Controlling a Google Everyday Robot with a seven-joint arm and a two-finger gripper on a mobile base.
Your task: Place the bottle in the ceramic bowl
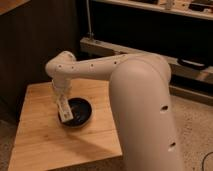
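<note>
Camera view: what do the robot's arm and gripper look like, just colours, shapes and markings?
The arm is made of thick, rounded, off-white segments with smooth shells, dotted with small dark round holes along the links. It narrows toward a bulbous wrist joint. The gripper, over the left rim of the ceramic bowl, looks pale and slim. No loose cables or printed markings are visible.

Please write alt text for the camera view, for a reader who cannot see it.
A white robot arm holds its gripper over the left rim of a dark ceramic bowl on a wooden table, with a small white bottle at its tip, tilted.
</note>
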